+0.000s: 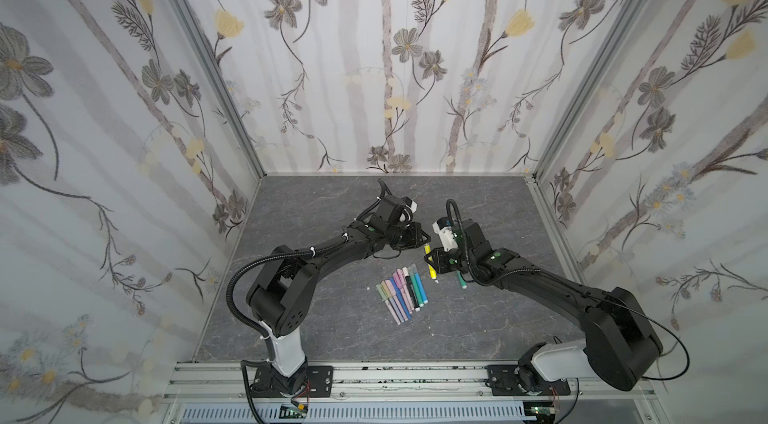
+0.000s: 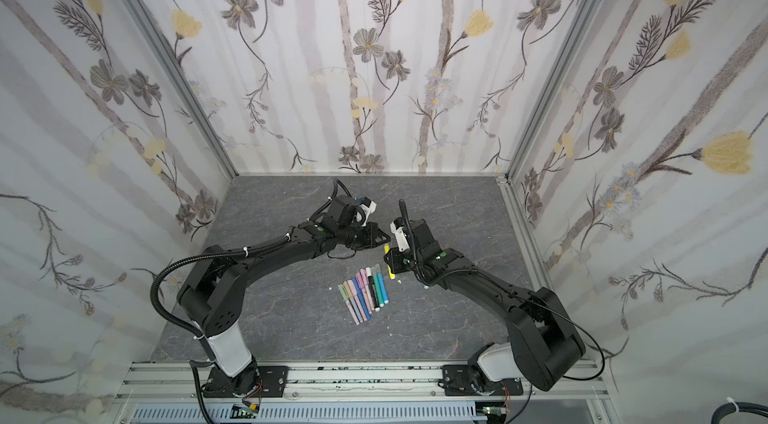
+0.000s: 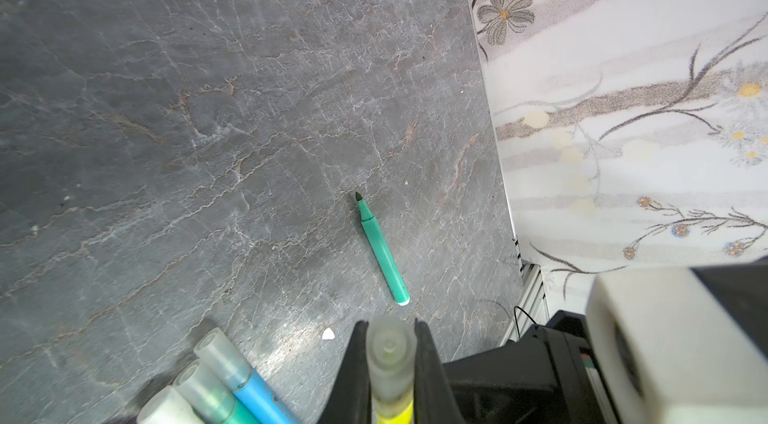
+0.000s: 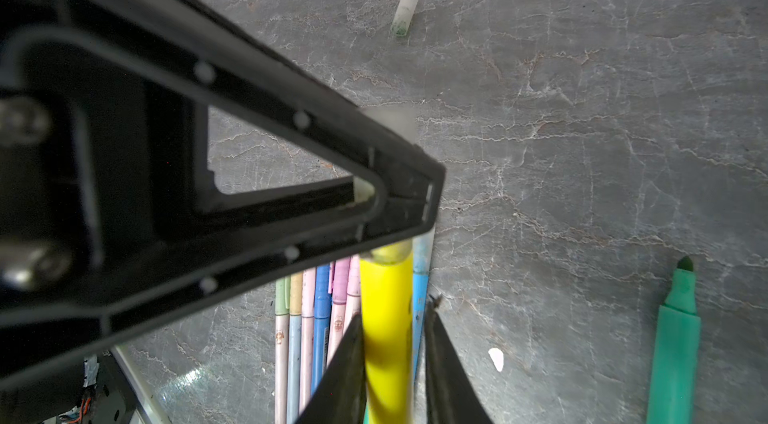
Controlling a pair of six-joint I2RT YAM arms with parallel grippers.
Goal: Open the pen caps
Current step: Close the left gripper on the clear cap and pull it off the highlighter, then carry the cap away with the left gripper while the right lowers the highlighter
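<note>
Left gripper [image 3: 390, 324] is clenched on the clear cap [image 3: 390, 353] of a yellow pen [image 4: 385, 343], which is held off the grey table [image 3: 208, 110] near the middle of both top views. Right gripper [image 4: 392, 314] straddles the yellow barrel just beside that cap. One finger lies against the barrel and a sliver of gap shows at the other, so I cannot tell whether it grips. The cap sits on the pen, not yet pulled off. A row of capped pens [image 1: 401, 293] lies side by side just below and left of the grippers. An uncapped green pen [image 3: 382, 253] lies alone to the right of the row, partly under the right arm. A loose cap [image 4: 405, 10] lies on the table apart from the green pen.
</note>
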